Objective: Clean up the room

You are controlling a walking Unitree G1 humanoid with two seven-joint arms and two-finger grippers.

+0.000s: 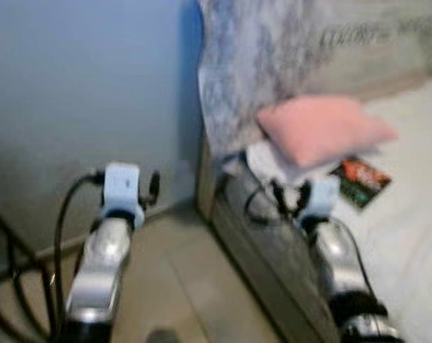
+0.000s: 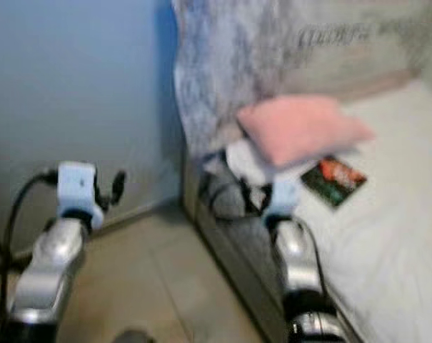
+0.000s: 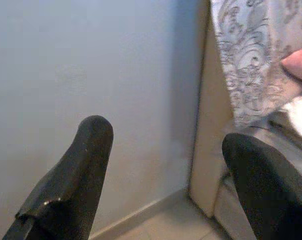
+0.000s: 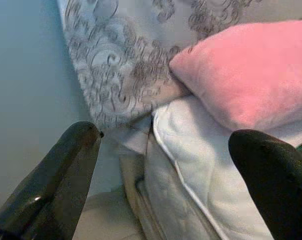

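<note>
A plain pale blue-grey wall [image 1: 80, 93] stood ahead of the left jaws, lit softly and evenly, darker in shadow toward its lower corner. Where it met the floor [image 1: 180, 286] ran a light skirting strip [image 3: 141, 215]. The floor was beige, in large smooth tiles with faint joints. Ahead of the right jaws stood a bed [image 1: 408, 236] with a pale cream cover, its grey side panel [image 1: 265, 264] dropping to the floor. A tall headboard [image 4: 126, 60], draped in grey swirl-patterned fabric, rose against the wall.
</note>
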